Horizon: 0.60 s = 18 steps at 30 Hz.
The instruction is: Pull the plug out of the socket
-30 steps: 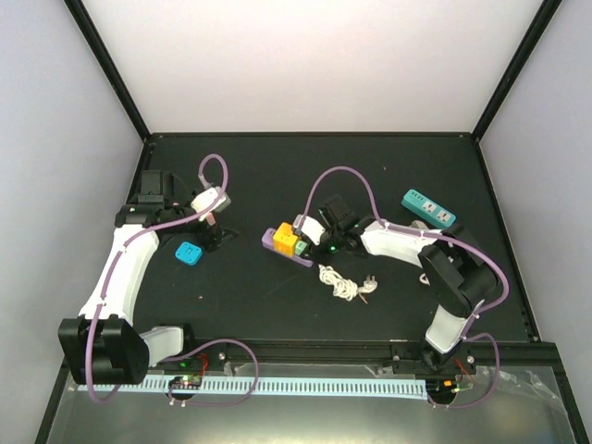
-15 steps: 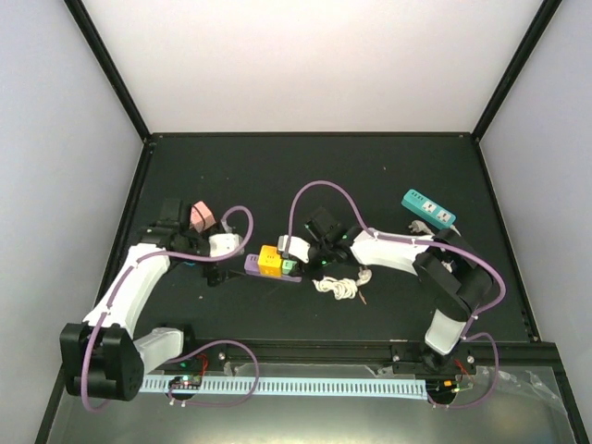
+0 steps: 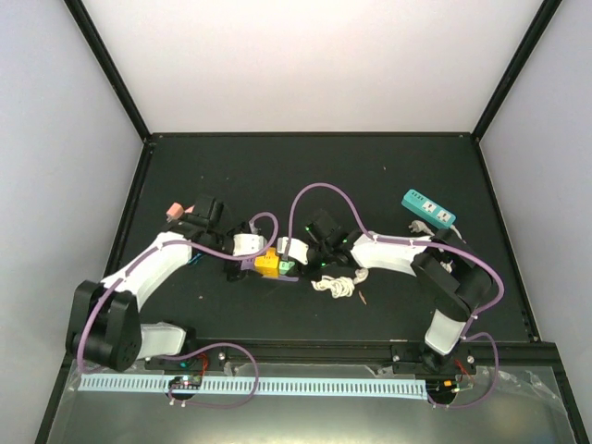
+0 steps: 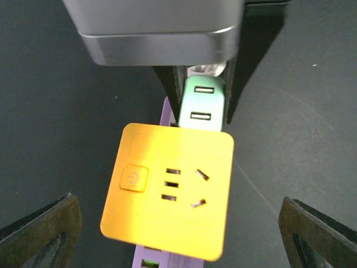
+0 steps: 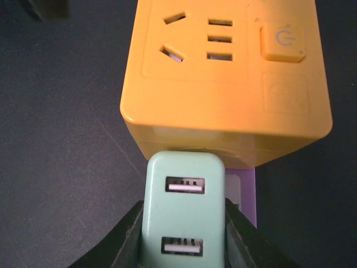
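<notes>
A purple power strip (image 3: 280, 277) lies mid-table with an orange socket cube (image 3: 269, 262) and a mint-green USB plug (image 3: 288, 268) standing on it. My right gripper (image 3: 298, 257) is shut on the green plug (image 5: 185, 218); its black fingers (image 5: 120, 245) press both sides of the plug. The orange cube (image 5: 223, 72) sits just beyond it and the purple strip (image 5: 244, 190) shows beneath. My left gripper (image 3: 250, 252) is open wide, with the orange cube (image 4: 173, 190) between its spread fingers (image 4: 42, 231) and not touching them. The green plug (image 4: 203, 103) is to the right of the cube.
A coiled white cable (image 3: 338, 285) with a loose plug lies just right of the strip. A teal power strip (image 3: 428, 208) sits at the back right. A small pink object (image 3: 173, 211) lies at the left, beside my left arm.
My left gripper swung right and closed in on the orange cube. My right gripper, holding the green plug, shifted the strip left toward it. The white cable moved along.
</notes>
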Each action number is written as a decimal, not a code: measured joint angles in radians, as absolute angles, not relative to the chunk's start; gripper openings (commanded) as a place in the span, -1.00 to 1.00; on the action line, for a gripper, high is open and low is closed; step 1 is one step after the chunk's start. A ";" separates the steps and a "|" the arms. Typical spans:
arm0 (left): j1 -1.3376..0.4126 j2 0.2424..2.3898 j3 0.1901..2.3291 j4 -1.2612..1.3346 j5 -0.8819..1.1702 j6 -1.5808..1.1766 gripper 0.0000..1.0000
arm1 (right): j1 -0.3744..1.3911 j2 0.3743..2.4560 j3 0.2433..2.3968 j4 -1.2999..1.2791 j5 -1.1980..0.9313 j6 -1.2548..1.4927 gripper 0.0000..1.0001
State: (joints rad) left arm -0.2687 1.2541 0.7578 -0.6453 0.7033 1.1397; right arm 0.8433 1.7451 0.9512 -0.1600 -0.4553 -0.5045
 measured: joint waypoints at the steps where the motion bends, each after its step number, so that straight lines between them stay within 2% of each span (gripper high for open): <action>1: -0.274 1.278 0.768 -0.640 0.699 1.136 0.97 | 0.843 1.746 0.951 -0.159 -0.455 -0.505 -0.79; 5: -0.299 1.352 0.791 -0.611 0.672 1.111 0.92 | 0.844 1.748 0.952 -0.155 -0.456 -0.505 -0.82; 11: -0.313 1.392 0.807 -0.605 0.661 1.100 0.63 | 0.845 1.758 0.957 -0.143 -0.462 -0.503 -0.90; 13: -0.317 1.396 0.811 -0.605 0.660 1.100 0.62 | 0.845 1.762 0.960 -0.141 -0.465 -0.503 -0.92; 18: -0.321 1.401 0.814 -0.607 0.658 1.100 0.75 | 0.846 1.768 0.964 -0.136 -0.468 -0.499 -0.95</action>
State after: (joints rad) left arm -0.3214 1.4014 0.8143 -0.6067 0.6579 1.1004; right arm 0.8459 1.7679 0.9642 -0.1356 -0.4679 -0.4992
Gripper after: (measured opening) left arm 0.856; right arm 0.307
